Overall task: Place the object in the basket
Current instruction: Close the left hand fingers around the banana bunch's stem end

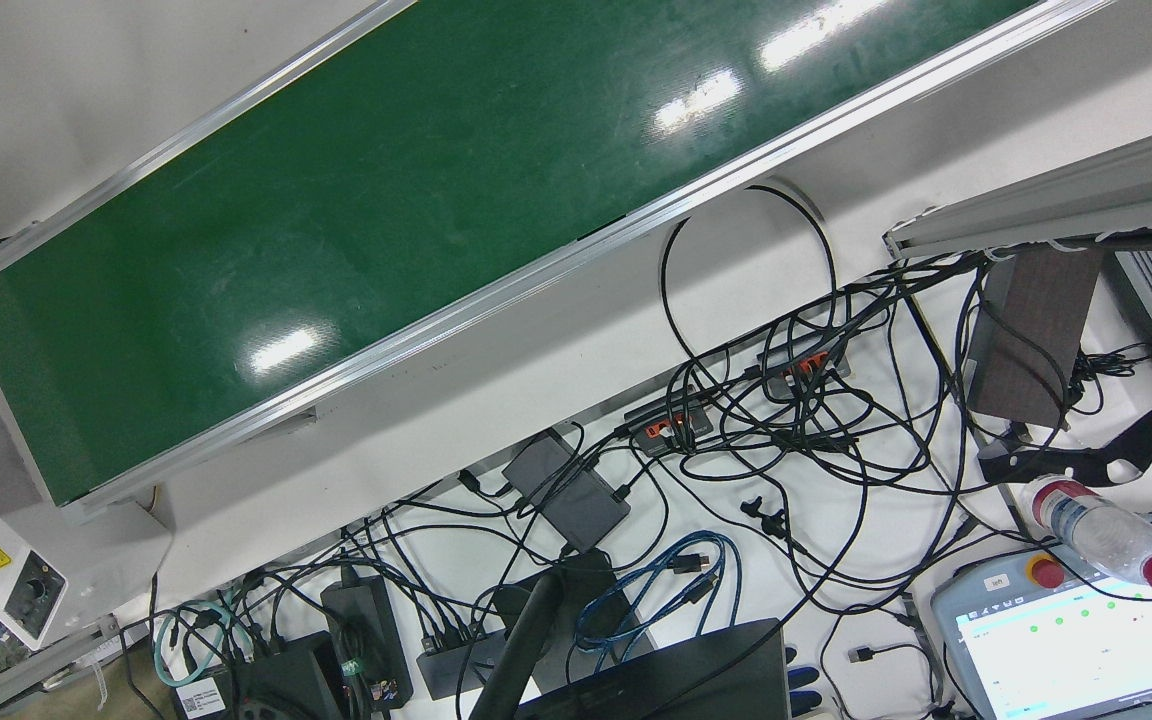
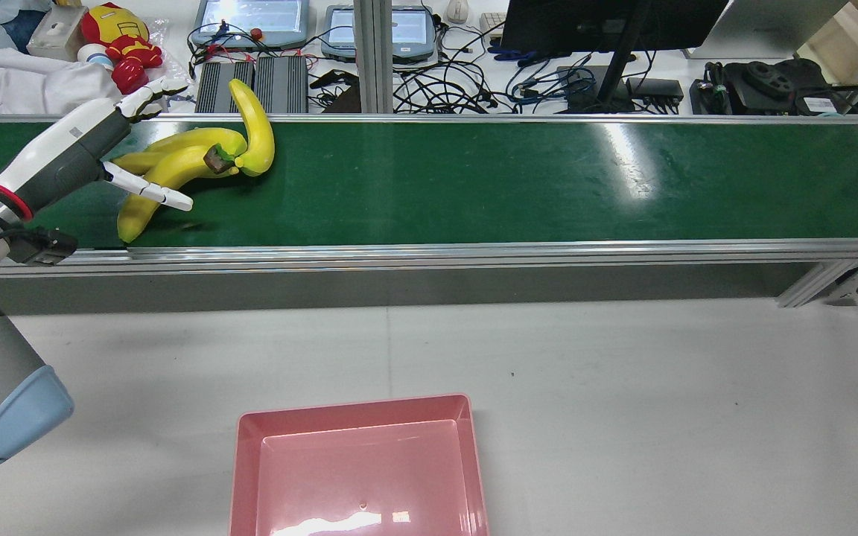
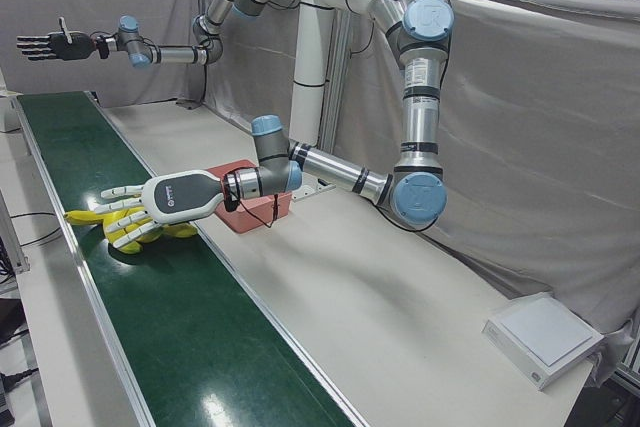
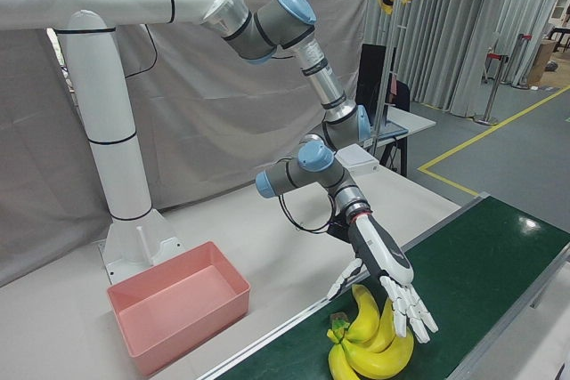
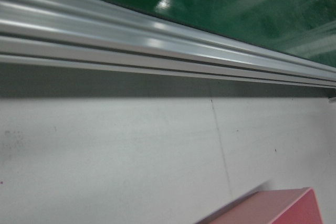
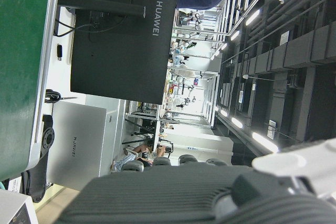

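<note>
A bunch of yellow bananas [image 2: 198, 152] lies on the green belt [image 2: 474, 179] at its left end in the rear view. My left hand [image 2: 101, 149] is open, fingers spread over the bunch's left side, and holds nothing. The same hand [image 4: 387, 273] shows just above the bananas [image 4: 370, 344] in the right-front view, and likewise in the left-front view [image 3: 150, 207]. The pink basket [image 2: 358, 469] sits empty on the grey table, near the front edge. My right hand [image 3: 45, 45] is open and raised high, far along the belt.
Behind the belt are cables, tablets, a monitor stand [image 2: 615, 59] and a red-and-yellow toy [image 2: 120, 41]. A white box [image 3: 543, 337] lies on the table's far corner. The belt's aluminium rail [image 2: 429, 253] runs between belt and table.
</note>
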### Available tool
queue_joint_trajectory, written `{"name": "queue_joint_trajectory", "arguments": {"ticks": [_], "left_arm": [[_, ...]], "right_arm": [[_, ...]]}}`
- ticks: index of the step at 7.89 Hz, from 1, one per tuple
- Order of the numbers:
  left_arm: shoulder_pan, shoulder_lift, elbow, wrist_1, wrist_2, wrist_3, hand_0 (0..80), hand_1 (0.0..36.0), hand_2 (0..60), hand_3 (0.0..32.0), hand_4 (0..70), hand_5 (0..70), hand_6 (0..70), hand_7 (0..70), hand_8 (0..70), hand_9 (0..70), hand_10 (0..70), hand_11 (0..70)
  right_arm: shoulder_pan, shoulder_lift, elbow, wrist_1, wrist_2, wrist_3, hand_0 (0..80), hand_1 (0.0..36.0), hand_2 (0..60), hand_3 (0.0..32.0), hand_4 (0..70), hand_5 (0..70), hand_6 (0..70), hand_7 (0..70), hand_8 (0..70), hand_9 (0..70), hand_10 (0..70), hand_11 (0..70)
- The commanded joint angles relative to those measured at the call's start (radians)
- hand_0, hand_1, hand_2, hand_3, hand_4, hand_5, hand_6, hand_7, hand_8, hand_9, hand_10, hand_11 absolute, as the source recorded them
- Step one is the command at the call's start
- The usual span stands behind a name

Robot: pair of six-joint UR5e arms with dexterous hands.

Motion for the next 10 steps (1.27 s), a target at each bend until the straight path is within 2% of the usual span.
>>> {"name": "queue_joint_trajectory", "arguments": {"ticks": [1, 3, 4, 5, 6, 7, 8, 9, 10], "left_arm": [[0.000, -0.001, 0.080, -0.054, 0.002, -0.001, 57.7, 21.3, 6.2, 17.2, 1.4, 16.4, 0.8, 7.1, 9.8, 10.7, 2.9, 6.8], [0.000, -0.001, 0.110, -0.068, 0.002, 0.000, 58.2, 21.8, 7.2, 16.6, 2.1, 16.0, 0.8, 7.1, 9.8, 10.9, 3.0, 7.0], [0.002, -0.001, 0.115, -0.071, 0.002, 0.000, 58.6, 22.1, 9.8, 11.2, 8.2, 18.7, 1.7, 8.0, 11.1, 13.1, 4.7, 9.2], [0.003, 0.001, 0.115, -0.068, 0.001, 0.002, 56.5, 24.5, 29.6, 2.0, 15.7, 38.0, 5.3, 13.8, 15.9, 21.5, 12.1, 19.8], [0.003, 0.001, 0.115, -0.064, 0.001, 0.002, 55.0, 27.4, 52.0, 0.0, 18.8, 70.0, 14.3, 34.7, 28.9, 40.5, 24.9, 38.2], [0.002, 0.001, 0.115, -0.054, -0.001, 0.003, 54.3, 28.3, 60.0, 0.0, 24.0, 70.0, 24.8, 55.0, 41.8, 55.8, 36.1, 52.6], [-0.003, -0.001, 0.108, -0.048, 0.001, 0.000, 53.7, 28.7, 60.0, 0.0, 33.3, 70.0, 36.8, 70.0, 50.2, 67.1, 45.2, 65.0], [-0.003, -0.002, 0.101, -0.048, 0.004, -0.009, 51.2, 29.2, 60.0, 0.0, 37.1, 70.0, 43.6, 70.0, 55.5, 70.0, 48.9, 69.9], [-0.006, -0.004, 0.063, -0.041, 0.017, -0.023, 48.3, 24.7, 60.0, 0.0, 33.1, 70.0, 43.5, 70.0, 56.6, 70.0, 49.0, 69.7]], "right_arm": [[0.000, 0.000, 0.002, 0.000, 0.000, 0.000, 0.0, 0.0, 0.0, 0.0, 0.0, 0.0, 0.0, 0.0, 0.0, 0.0, 0.0, 0.0], [0.000, 0.000, 0.002, 0.000, 0.000, 0.000, 0.0, 0.0, 0.0, 0.0, 0.0, 0.0, 0.0, 0.0, 0.0, 0.0, 0.0, 0.0], [0.000, 0.000, 0.002, 0.000, 0.000, 0.000, 0.0, 0.0, 0.0, 0.0, 0.0, 0.0, 0.0, 0.0, 0.0, 0.0, 0.0, 0.0], [0.000, 0.000, 0.000, 0.000, 0.000, 0.000, 0.0, 0.0, 0.0, 0.0, 0.0, 0.0, 0.0, 0.0, 0.0, 0.0, 0.0, 0.0], [0.000, 0.000, 0.002, 0.000, 0.000, 0.000, 0.0, 0.0, 0.0, 0.0, 0.0, 0.0, 0.0, 0.0, 0.0, 0.0, 0.0, 0.0], [0.000, 0.000, 0.002, 0.000, 0.000, 0.000, 0.0, 0.0, 0.0, 0.0, 0.0, 0.0, 0.0, 0.0, 0.0, 0.0, 0.0, 0.0], [0.000, 0.000, 0.002, 0.000, 0.000, 0.000, 0.0, 0.0, 0.0, 0.0, 0.0, 0.0, 0.0, 0.0, 0.0, 0.0, 0.0, 0.0], [0.002, 0.000, 0.002, 0.000, 0.000, 0.000, 0.0, 0.0, 0.0, 0.0, 0.0, 0.0, 0.0, 0.0, 0.0, 0.0, 0.0, 0.0], [0.002, 0.000, 0.002, 0.000, 0.000, 0.000, 0.0, 0.0, 0.0, 0.0, 0.0, 0.0, 0.0, 0.0, 0.0, 0.0, 0.0, 0.0]]}}
